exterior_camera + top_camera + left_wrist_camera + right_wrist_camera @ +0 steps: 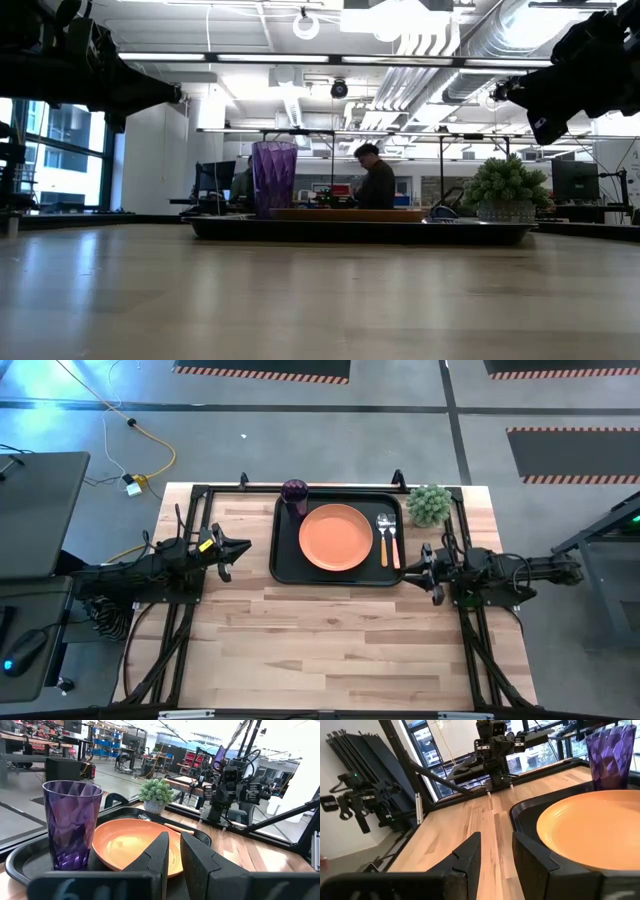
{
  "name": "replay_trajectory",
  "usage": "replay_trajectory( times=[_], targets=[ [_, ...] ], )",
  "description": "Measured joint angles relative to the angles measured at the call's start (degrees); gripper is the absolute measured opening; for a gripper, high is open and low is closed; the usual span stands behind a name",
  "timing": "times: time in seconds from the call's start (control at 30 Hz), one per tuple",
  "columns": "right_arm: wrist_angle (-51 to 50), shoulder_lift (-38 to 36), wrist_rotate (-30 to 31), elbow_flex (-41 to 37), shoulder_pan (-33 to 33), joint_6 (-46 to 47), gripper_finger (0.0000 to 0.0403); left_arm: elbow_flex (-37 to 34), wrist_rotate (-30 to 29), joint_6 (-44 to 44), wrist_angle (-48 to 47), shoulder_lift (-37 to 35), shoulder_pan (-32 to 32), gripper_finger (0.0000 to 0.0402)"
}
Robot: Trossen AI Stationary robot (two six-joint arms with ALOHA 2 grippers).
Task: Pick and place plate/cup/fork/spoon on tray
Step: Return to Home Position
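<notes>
The black tray lies at the table's far middle. On it rest the orange plate, flat in the centre, and the purple cup, upright in the tray's far left corner. To the right of the plate, the fork and spoon lie side by side; I cannot tell which is which. My left gripper hovers left of the tray, pointing level at it, with a narrow empty gap between its fingers. My right gripper hovers right of the tray, open and empty.
A small potted plant stands at the tray's far right corner. Black frame rails run along the table's left and right sides. The near half of the wooden table is bare. A person stands in the room beyond.
</notes>
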Motion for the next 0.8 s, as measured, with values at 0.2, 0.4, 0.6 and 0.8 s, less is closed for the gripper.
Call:
replay_trajectory(
  times=[0.2, 0.4, 0.6, 0.8],
  targets=[
    [0.00, 0.00, 0.00, 0.00, 0.00, 0.49, 0.0103, 0.00, 0.00, 0.00, 0.00, 0.00, 0.00, 0.0037],
    [0.00, 0.00, 0.00, 0.00, 0.00, 0.49, 0.0103, 0.00, 0.00, 0.00, -0.02, 0.00, 0.00, 0.0037],
    [0.00, 0.00, 0.00, 0.00, 0.00, 0.49, 0.0103, 0.00, 0.00, 0.00, -0.01, 0.00, 0.00, 0.0037],
    [0.00, 0.00, 0.00, 0.00, 0.00, 0.49, 0.0103, 0.00, 0.00, 0.01, 0.00, 0.00, 0.02, 0.0037]
  ],
)
